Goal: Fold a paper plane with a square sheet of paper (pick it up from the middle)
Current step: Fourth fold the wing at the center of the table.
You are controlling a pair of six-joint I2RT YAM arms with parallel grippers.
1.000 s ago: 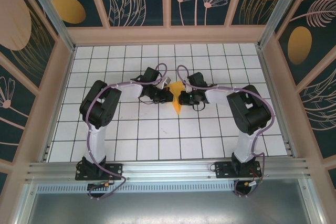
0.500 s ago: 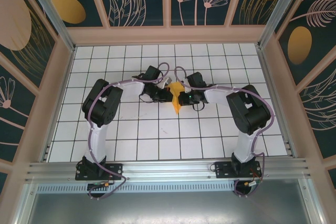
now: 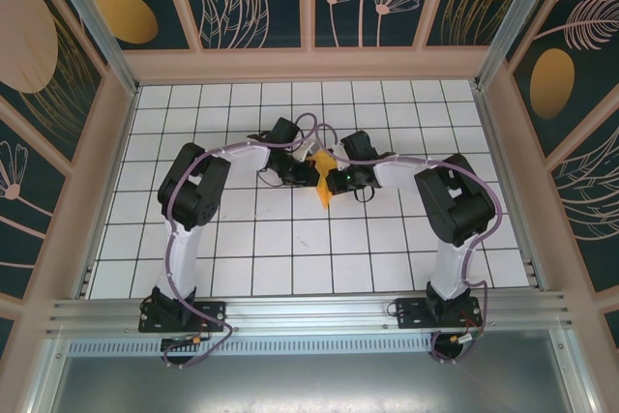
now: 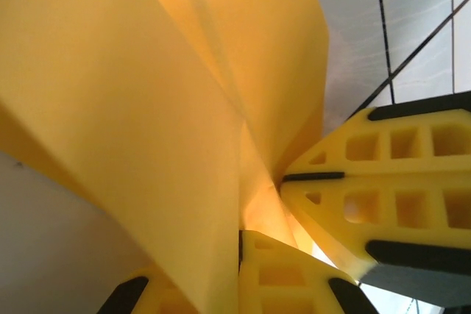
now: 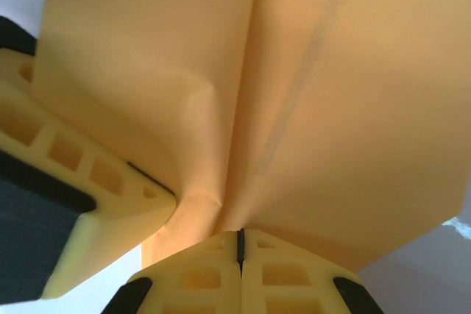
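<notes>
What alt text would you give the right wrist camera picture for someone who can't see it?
Folded orange-yellow paper, creased down its middle, is pinched at its bottom edge by the shut right hand at the bottom centre. The left hand, also shut on the paper, reaches in from the lower left.

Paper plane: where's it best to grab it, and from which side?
Probably at the centre crease, edge-on from either side, as the left gripper and right gripper do: the layers of the plane meet there, so jaws can pinch them; its wings flare loosely.
</notes>
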